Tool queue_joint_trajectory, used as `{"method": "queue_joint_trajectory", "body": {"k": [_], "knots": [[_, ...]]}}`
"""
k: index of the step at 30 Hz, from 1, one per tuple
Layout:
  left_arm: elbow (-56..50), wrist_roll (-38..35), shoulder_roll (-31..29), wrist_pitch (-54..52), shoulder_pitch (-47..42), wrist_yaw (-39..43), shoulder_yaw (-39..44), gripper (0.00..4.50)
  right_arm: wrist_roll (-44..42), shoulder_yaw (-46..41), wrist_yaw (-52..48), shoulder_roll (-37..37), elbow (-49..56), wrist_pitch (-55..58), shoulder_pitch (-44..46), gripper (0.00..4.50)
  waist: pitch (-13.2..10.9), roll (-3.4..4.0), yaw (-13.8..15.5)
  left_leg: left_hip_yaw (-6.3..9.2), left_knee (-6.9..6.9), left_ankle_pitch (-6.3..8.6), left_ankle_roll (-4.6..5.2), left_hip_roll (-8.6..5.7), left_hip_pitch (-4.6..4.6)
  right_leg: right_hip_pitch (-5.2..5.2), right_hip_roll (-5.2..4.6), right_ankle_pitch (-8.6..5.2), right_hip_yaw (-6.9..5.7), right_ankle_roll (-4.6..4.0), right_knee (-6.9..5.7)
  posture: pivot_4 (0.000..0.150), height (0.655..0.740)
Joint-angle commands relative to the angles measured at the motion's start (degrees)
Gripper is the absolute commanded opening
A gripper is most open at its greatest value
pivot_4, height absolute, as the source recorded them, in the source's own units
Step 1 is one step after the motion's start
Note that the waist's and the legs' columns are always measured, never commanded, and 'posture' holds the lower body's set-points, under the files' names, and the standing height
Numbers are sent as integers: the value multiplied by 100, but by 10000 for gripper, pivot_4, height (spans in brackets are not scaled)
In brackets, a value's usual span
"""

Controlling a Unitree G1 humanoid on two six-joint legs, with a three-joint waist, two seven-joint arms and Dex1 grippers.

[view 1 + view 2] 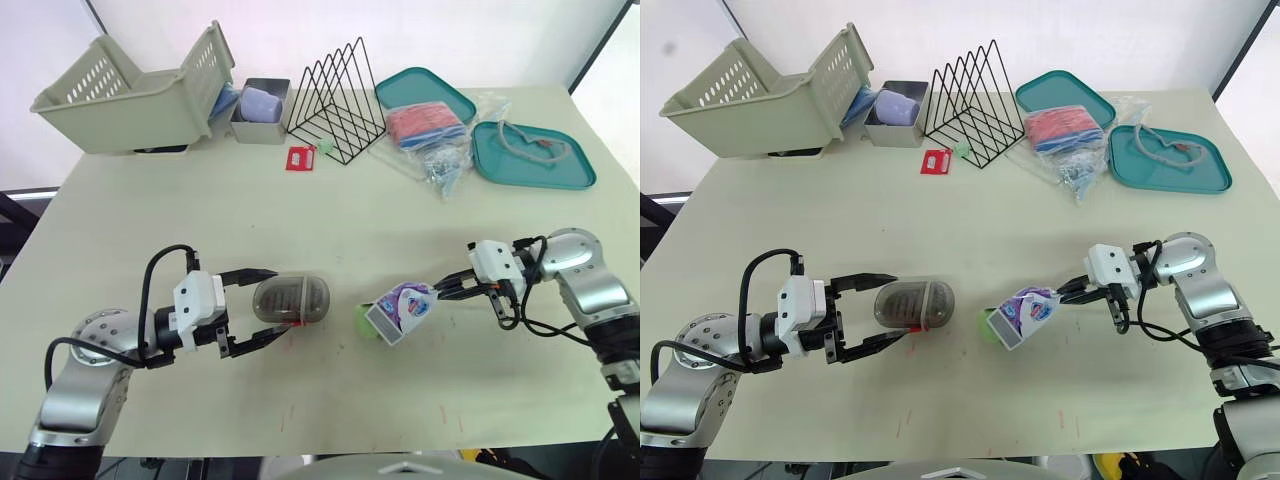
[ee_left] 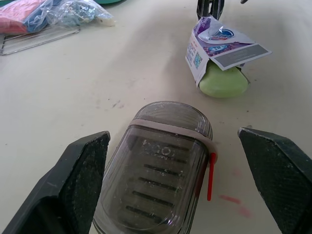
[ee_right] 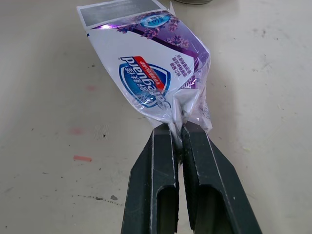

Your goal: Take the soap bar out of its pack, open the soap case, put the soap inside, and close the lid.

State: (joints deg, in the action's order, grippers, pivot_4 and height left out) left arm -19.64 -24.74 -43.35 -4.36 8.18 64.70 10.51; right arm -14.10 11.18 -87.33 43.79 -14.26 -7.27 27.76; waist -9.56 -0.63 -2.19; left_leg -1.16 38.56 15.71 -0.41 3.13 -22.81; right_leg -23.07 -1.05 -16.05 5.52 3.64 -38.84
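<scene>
Left pincer (image 1: 281, 303): fingers wide apart, straddling one end of the soap case (image 2: 161, 175), not clamped on it. The case lies flat on the tabletop (image 1: 330, 220). It is smoky and translucent, with the lid down and a thin red tab (image 2: 210, 176) on one side.

Right pincer (image 3: 178, 130): fingers pressed together on the crimped end of the soap pack (image 1: 405, 308), a white and purple wrapper. The pack is tilted, with the pinched end higher and the open end down at the tabletop, pointing towards the case.

Green soap bar (image 2: 223, 83): partly out of the pack's open end and resting on the tabletop, with the wrapper draped over its top. It sits between the two pincers, near the case but apart from it.

Far side of the tabletop, well apart from the work:
- beige slotted basket (image 1: 130, 90), tilted
- small grey bin (image 1: 262, 105) with a purple item inside, just beside the basket
- black wire file rack (image 1: 335, 100), with a small red item (image 1: 300, 158) in front of it
- two teal trays (image 1: 535, 155)
- clear plastic bags (image 1: 430, 135) between the trays
</scene>
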Motion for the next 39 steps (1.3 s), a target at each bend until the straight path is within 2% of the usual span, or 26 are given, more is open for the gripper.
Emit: {"method": "queue_joint_trajectory", "body": {"k": [1, 7, 12, 23, 30, 39], "knots": [[-121, -3, 9, 125, 63, -21, -14, 45000, -190, -586, 239, 391, 194, 292, -108, 737, 0, 0, 29, 0, 0, 0, 0, -2, 0, 0, -2, 0, 0, 0, 1, 1500, 7400], [-102, -40, 21, 124, 64, -48, 9, 45000, -227, -1217, 472, 978, 384, 439, -574, 737, 0, 1, 19, 1, 0, 0, 0, 0, 0, 0, 3, 0, 0, 0, 0, 1500, 7400], [-35, -34, 13, 134, 9, -22, -1, 45000, -145, -1456, 875, 1197, 638, 650, -823, 737, 0, 0, -24, -2, 0, 0, 0, 0, 3, 0, 4, 0, 5, 0, -1, 1500, 7400], [37, -57, -4, 98, -120, 33, -41, 45000, 115, -1405, 1064, 1392, 608, 413, -877, 737, 0, 0, -9, -1, -1, 0, 0, 0, 0, 0, 3, 0, 4, 0, 1, 1500, 7400], [80, -46, -18, 106, -146, 86, -65, 45000, 248, -1536, 872, 1706, -119, -172, -869, 737, 0, 0, 5, -3, 1, 0, 0, -1, 0, 0, 2, 0, 3, 0, 2, 1500, 7400], [163, -17, -5, 163, -203, 76, -143, 45000, -179, -2034, 494, 1933, -1507, -468, -684, 737, 0, 0, -2, -6, 1, 0, 0, -1, 2, 1, 2, 0, 6, 0, 2, 1500, 7400]]}}
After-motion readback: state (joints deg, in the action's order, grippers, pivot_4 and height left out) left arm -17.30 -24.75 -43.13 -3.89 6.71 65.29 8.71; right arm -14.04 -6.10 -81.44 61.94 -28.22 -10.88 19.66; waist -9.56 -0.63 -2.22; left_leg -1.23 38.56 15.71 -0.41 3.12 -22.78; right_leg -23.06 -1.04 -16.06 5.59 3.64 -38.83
